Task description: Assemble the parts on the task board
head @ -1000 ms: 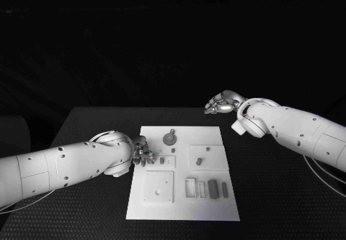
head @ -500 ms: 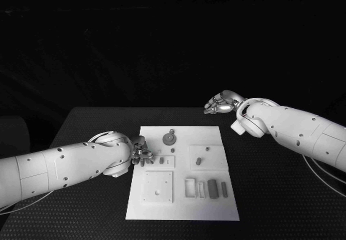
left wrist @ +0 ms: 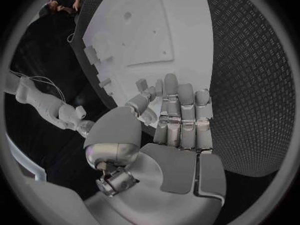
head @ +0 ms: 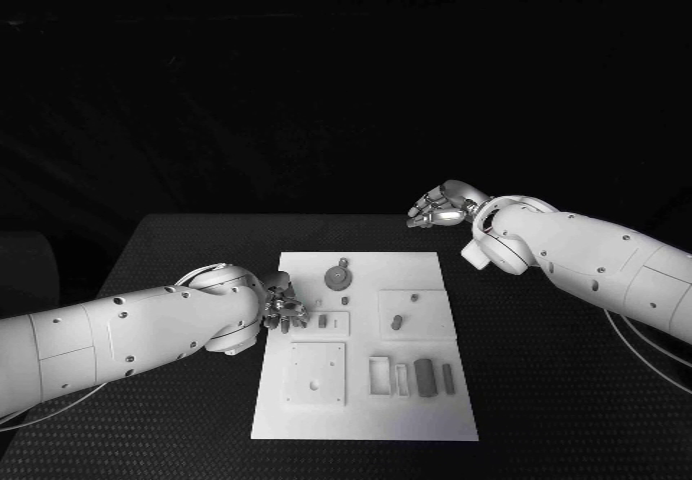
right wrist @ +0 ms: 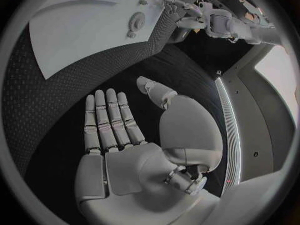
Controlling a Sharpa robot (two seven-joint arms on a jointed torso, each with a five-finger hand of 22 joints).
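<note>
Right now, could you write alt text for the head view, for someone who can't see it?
A white task board lies mid-table on a black table, carrying small grey parts, including a gear-like piece. The left hand rests at the board's left edge; the right hand, empty, is raised beyond the board's far right corner.

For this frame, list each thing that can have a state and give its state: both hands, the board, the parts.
Left silver hand: nearly closed, most likely holding a small part, at the board's left edge.
Right silver hand: open, empty, beyond the board's far edge.
White task board: flat on the table.
Round grey gear part: lying on the board.
</note>
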